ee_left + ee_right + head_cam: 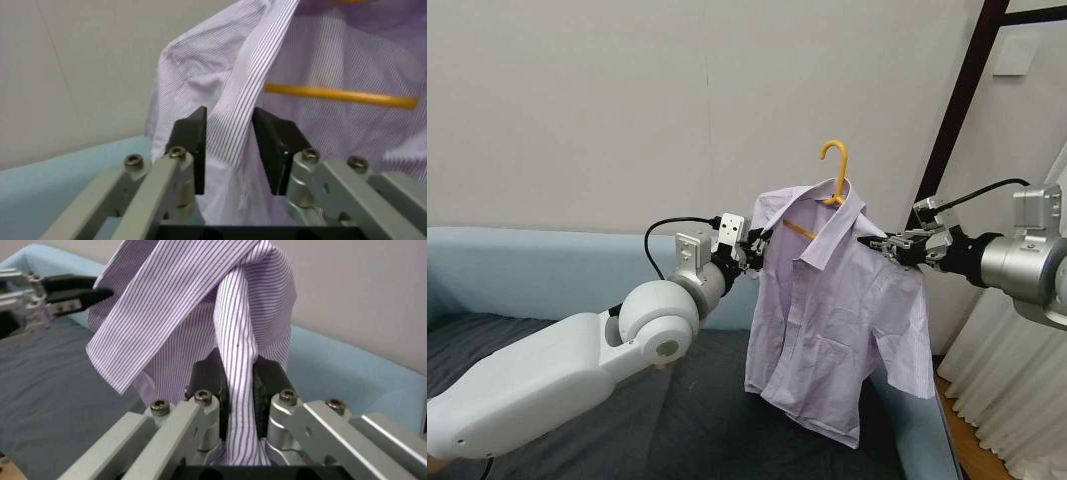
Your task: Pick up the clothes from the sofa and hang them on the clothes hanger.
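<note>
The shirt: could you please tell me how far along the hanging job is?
Done: the shirt is off the sofa and draped over the yellow hanger. In hand: the right pincer is shut on its shoulder fabric, and the left pincer is at the shirt's other side. Left: the hanger's hook rests on nothing visible, so it probably still needs hooking somewhere.

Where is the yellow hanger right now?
In the head view, the yellow hanger is up in the air just right of centre, inside the collar of the striped shirt, between the left gripper and the right gripper, above the sofa.
</note>
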`<state>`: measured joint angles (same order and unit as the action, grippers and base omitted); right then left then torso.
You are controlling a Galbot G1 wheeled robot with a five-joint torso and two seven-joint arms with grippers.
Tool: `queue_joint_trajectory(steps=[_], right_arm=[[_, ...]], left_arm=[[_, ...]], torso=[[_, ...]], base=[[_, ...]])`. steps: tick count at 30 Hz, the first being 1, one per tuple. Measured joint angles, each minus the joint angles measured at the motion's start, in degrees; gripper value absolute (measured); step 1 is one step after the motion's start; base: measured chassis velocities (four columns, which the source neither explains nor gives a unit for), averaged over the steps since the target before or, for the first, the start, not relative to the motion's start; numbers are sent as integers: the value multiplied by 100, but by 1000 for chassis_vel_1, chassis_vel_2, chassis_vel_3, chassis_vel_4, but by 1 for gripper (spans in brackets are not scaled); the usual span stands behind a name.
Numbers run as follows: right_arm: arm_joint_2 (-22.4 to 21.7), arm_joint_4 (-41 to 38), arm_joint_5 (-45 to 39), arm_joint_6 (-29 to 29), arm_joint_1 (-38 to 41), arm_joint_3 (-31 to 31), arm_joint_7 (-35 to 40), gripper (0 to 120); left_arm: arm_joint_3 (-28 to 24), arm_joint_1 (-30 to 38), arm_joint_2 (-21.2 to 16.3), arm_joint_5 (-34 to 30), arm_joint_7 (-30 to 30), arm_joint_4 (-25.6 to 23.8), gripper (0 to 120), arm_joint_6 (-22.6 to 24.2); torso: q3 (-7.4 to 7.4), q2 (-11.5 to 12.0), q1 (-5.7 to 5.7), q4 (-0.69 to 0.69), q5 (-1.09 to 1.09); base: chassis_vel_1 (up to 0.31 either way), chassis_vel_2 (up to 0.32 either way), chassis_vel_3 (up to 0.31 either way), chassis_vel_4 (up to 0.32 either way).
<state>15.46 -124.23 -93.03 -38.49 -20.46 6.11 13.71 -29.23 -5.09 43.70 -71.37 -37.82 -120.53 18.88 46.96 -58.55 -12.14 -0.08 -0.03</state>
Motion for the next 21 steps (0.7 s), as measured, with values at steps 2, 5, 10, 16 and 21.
queue_joint_trajectory(steps=[2, 5, 10, 16, 21], right_arm=[[-6, 8, -24, -1, -69, 72, 16, 7], [5, 8, -37, -22, -284, 278, 53, 7], [165, -16, 130, -65, -506, 360, 147, 7], [426, 127, 500, -77, -648, 337, 151, 7], [726, 340, 881, -74, -746, 307, 68, 7]], left_arm=[[19, -140, -146, 155, -5, -130, 39, -39], [149, -626, -576, 507, 39, -489, 50, -319], [702, -1841, -1139, 1107, 281, -886, 69, -836], [1933, -3320, -1306, 1217, 523, -1045, 88, -1354], [3091, -4772, -1163, 1485, 960, -878, 100, -1916]], torso=[[0, 0, 0, 2, -1], [-1, 0, 0, 1, -1], [-1, 0, 0, 2, -2], [-1, -1, 0, 1, -1], [0, -1, 0, 1, -2]], base=[[0, 0, 0, 0], [0, 0, 0, 0], [0, 0, 0, 0], [0, 0, 0, 0], [0, 0, 0, 0]])
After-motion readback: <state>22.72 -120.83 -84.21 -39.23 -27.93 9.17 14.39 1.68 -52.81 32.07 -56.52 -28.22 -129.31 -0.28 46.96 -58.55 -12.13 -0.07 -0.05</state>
